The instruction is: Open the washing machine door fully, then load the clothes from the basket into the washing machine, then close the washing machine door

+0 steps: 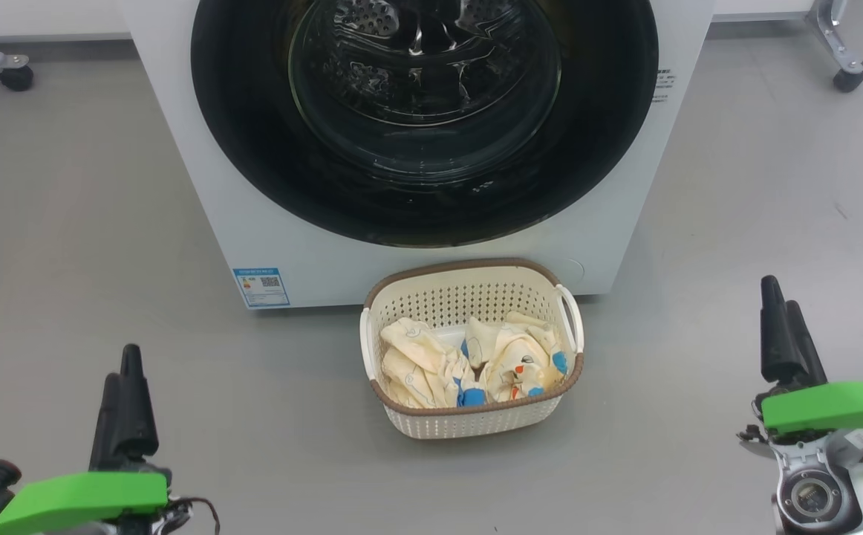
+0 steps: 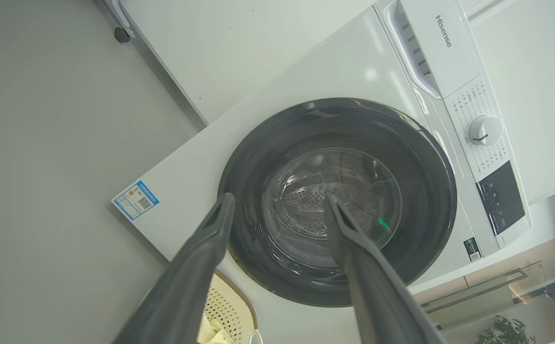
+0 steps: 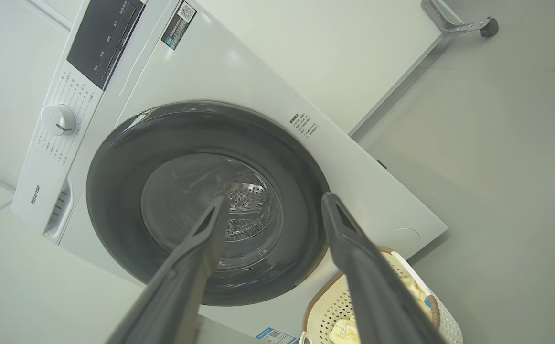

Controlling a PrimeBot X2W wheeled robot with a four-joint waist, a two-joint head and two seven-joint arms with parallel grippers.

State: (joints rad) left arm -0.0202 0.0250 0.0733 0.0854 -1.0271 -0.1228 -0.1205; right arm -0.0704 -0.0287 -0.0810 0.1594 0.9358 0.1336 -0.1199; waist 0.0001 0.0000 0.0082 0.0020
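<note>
Bright even light, soft shadows, reflections on the washing machine door (image 1: 424,111), wrist views warped at edges.

Left hand (image 1: 122,364): positioned to the left of the basket (image 1: 469,425), well apart from it. Both dark fingers point forward, parted, with nothing gripped. Right hand (image 1: 782,293): positioned to the right of the basket, also well apart, with fingers parted and nothing gripped. A green cover (image 1: 836,405) sits across the right wrist behind the fingers.

Left claw (image 1: 121,364) and right claw (image 1: 780,293) — two dark tapered fingers (image 1: 777,334) above a green plate (image 1: 836,405); below it, silver-white housing (image 1: 818,475), thin cables (image 1: 748,434).
</note>
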